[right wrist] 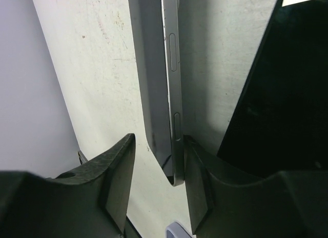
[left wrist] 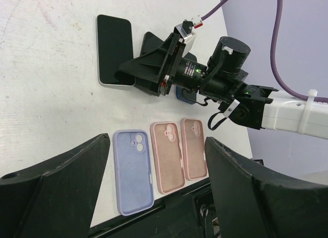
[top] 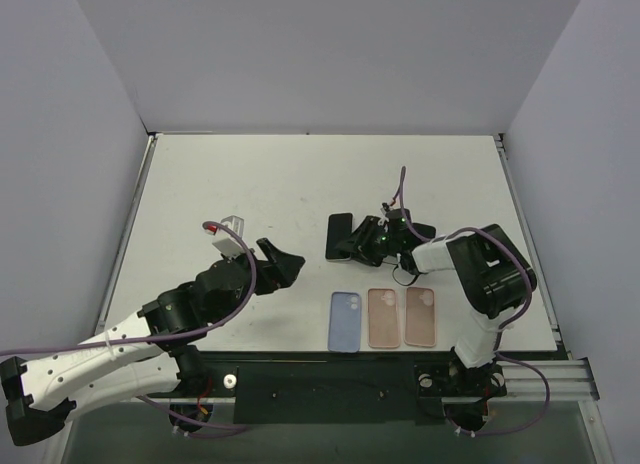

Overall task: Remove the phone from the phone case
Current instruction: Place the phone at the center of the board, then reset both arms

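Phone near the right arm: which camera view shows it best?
Left wrist: the phone lies with most of its dark screen visible. Top external shows it small, beside the right pincer. Right wrist shows its silver edge and its dark face at a slant.

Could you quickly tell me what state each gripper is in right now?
Left gripper: open, empty.
Right gripper: astride the phone edge; opening, not clamped.
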Available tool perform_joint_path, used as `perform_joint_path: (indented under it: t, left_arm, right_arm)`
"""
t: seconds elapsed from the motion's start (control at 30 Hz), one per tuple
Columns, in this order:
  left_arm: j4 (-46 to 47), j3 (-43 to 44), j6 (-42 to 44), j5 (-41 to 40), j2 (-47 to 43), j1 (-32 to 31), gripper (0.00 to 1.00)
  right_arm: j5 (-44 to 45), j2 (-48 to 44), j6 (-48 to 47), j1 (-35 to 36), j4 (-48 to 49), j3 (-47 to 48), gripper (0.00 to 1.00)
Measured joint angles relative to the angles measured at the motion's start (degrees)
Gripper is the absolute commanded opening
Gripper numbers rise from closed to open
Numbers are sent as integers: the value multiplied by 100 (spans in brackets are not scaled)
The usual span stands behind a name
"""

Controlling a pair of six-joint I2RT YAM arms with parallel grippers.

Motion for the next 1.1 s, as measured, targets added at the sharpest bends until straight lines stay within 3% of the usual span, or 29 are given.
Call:
perform_joint_path:
  t: [0.3,0.6,0.67,0.7,0.9,1.1]
  left_arm:
    - [2,0,2,39,17,39,85]
    - [2,0,4,63,7,79,85]
    - [0,0,20,66,-2,90,86]
    - [0,0,26,66,-9,96,86]
    - [-52,160,223,33,-13,140,87]
    - [-57,529,649,-116,-22,192,87]
  right_arm:
    - [251,-407,-260,-79,-431,-118,48]
    - [887,-1311,-855,-118,-1731,-313,51]
    - [885,-1589,-992,-118,-1963,-391,55]
    - [859,-1718,-1034,-125,-2020,-424,62]
    - [616,-3169,-1386,-74,-2586,-507,69]
    - [1141,-5003,-2109,7,-4304,225,71]
